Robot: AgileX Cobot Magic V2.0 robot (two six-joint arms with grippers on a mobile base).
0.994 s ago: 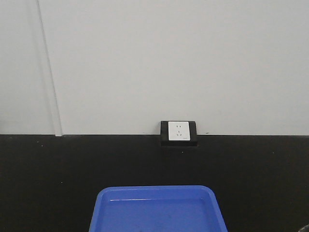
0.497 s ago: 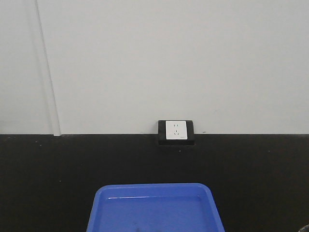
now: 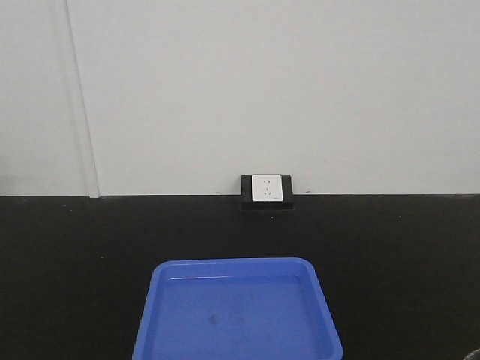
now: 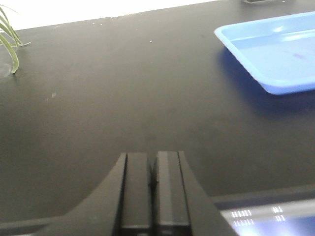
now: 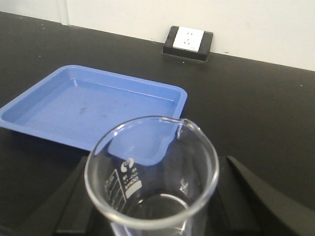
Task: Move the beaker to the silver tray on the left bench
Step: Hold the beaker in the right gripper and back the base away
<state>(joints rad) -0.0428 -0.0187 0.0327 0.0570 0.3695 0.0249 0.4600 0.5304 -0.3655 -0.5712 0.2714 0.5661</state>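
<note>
**Beaker in right jaws, silver tray not in any view**

Right gripper (image 5: 155,160): jaws were clamped on the beaker (image 5: 150,191), with a dark finger tight against the glass on each side. The beaker was upright and looked dry, its spout facing away from the wrist camera. It sat just in front of the blue tray (image 5: 29,110), not in it. The base was out of frame, so I couldn't tell if it was lifted or resting.

My read on the grip: a side hold kept the beaker vertical and left the rim free. The glass is thin and smooth, so slip or over-squeeze were the risks.

Left gripper (image 4: 153,157): jaws were together with nothing between them, low over bare tabletop (image 4: 123,98). The blue tray was well off to its right. It looked parked, so probably a one-arm carry.

Surface: matte black, flat, with a few dust specks. The blue tray held only faint smudges.

Room:
- Plain white wall (image 3: 262,90) with a vertical trim line on the left.
- White socket (image 3: 267,189) in a black frame at the tabletop's back edge, behind the tray.
- Green leaf tips (image 4: 10,44) at the far left of the left wrist view.

The silver tray wasn't visible, and I couldn't tell whether this was the left bench. I'd put this at the transport stage, with the target not yet found.
</note>
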